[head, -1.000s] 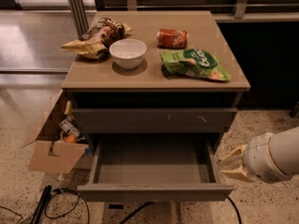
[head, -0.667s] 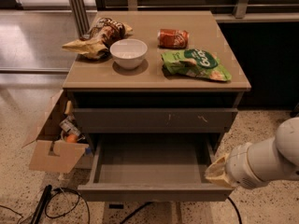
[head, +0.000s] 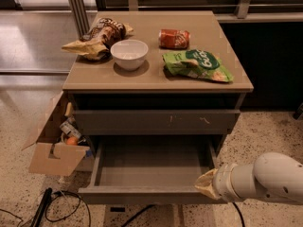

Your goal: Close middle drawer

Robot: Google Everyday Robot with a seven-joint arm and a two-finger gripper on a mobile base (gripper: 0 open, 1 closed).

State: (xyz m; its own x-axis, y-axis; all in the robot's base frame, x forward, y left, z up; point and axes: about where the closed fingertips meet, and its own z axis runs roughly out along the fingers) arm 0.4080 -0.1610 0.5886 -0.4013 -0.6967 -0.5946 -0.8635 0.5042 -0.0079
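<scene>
The middle drawer [head: 151,167] of the grey-brown cabinet stands pulled far out, and its bare grey inside shows. Its flat front [head: 137,196] faces me at the bottom of the view. Above it is the shut upper drawer front [head: 156,122] with small pale scratch marks. My gripper [head: 204,186], on a thick white arm [head: 265,178] coming in from the right, is at the drawer's front right corner, touching or nearly touching it.
On the cabinet top [head: 156,79] lie a brown snack bag [head: 97,37], a white bowl [head: 129,54], a red can [head: 173,38] and a green chip bag [head: 199,65]. An open cardboard box [head: 52,148] stands at the left. Cables [head: 61,205] lie on the floor.
My arm has moved down and slightly left, bringing the gripper from beside the drawer's right side to its front right corner. The drawer has not visibly moved.
</scene>
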